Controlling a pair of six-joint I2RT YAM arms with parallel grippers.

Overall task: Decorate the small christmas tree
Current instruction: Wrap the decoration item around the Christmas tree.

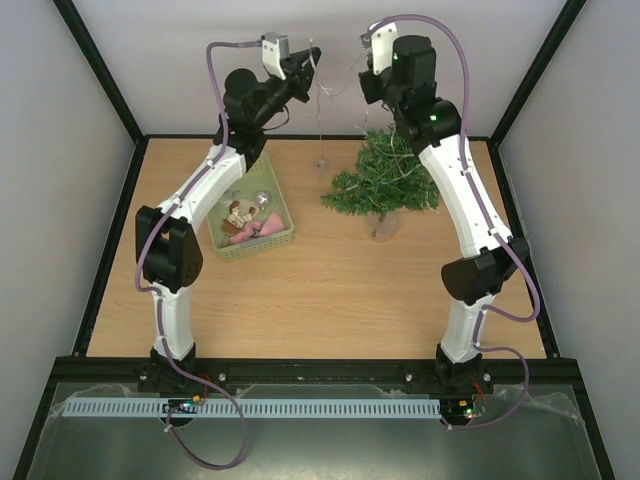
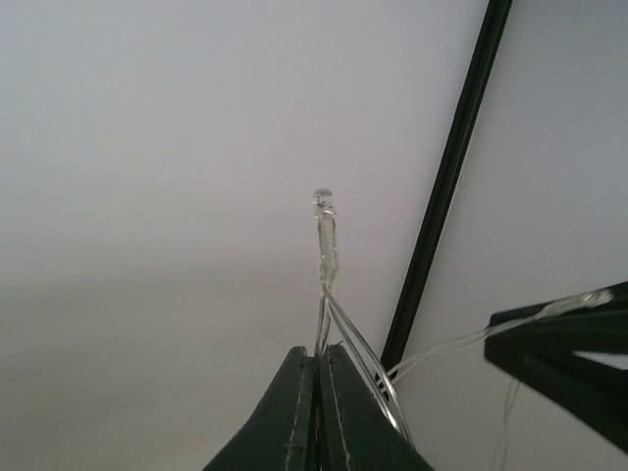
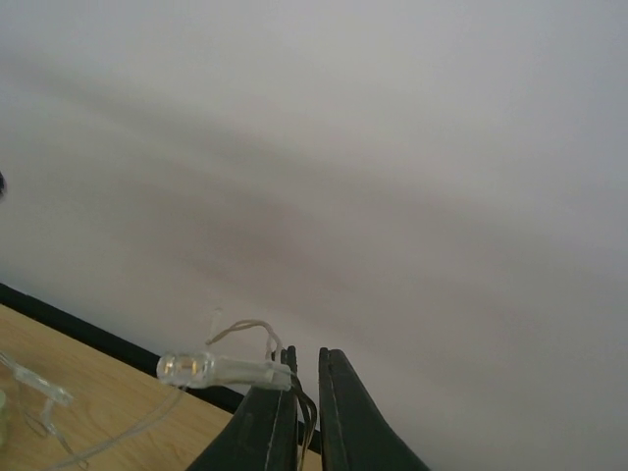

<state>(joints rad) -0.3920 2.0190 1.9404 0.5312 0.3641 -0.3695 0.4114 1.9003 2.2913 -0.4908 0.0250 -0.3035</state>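
Wooden table (image 1: 330,300), pale-walled enclosure. The small christmas tree (image 1: 383,180) stood upright at back right, beneath the right arm, and the pale green basket (image 1: 255,250) of ornaments sat apart to its left. The left gripper (image 2: 316,363) was clamped fully on the wires of a clear light string (image 2: 325,235), one bulb poking past its tips. The right gripper (image 3: 302,361) pinched the same string. Both were raised high and apart, probably to spread the strand free above the tree for draping; slack dangled between basket and tree
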